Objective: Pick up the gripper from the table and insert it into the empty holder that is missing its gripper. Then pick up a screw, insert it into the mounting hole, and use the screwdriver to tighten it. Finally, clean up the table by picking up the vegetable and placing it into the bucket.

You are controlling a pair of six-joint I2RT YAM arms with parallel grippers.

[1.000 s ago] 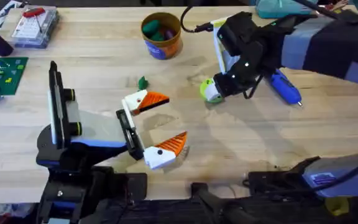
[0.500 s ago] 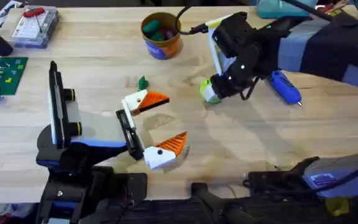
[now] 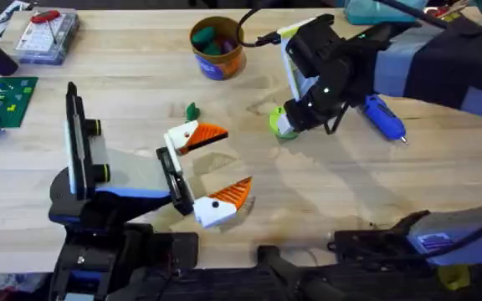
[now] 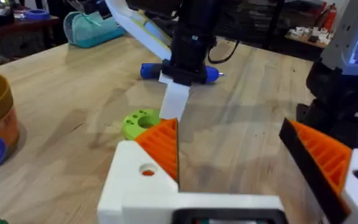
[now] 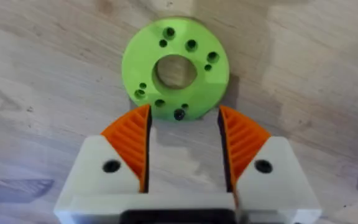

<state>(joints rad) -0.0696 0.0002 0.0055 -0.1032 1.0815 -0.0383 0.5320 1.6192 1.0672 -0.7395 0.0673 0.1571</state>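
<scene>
Since a second ago we see the right gripper (image 3: 286,122) closed a little way while staying over the lime-green disc (image 5: 175,67), while our left arm and everything else on the table (image 3: 366,192) has stayed put. From the right wrist camera the white fingers with orange ribbed pads (image 5: 132,142) stand apart, the disc lying flat on the wood just beyond their tips, its near edge reaching between them without being squeezed. We count a large centre hole and several small holes round the disc. Our left gripper (image 3: 216,171) hovers low over the middle of the table with its two fingers spread wide and nothing between them. The vegetable (image 3: 192,110) lies on the wood just beyond the left gripper's far finger, between it and the bucket (image 3: 217,47), which stands near the far edge with toy foods inside. The screwdriver (image 3: 383,117) lies flat on the table beside the right arm, partly hidden under it; from the left wrist camera we see its blue body (image 4: 150,70) behind the right gripper (image 4: 174,106)
</scene>
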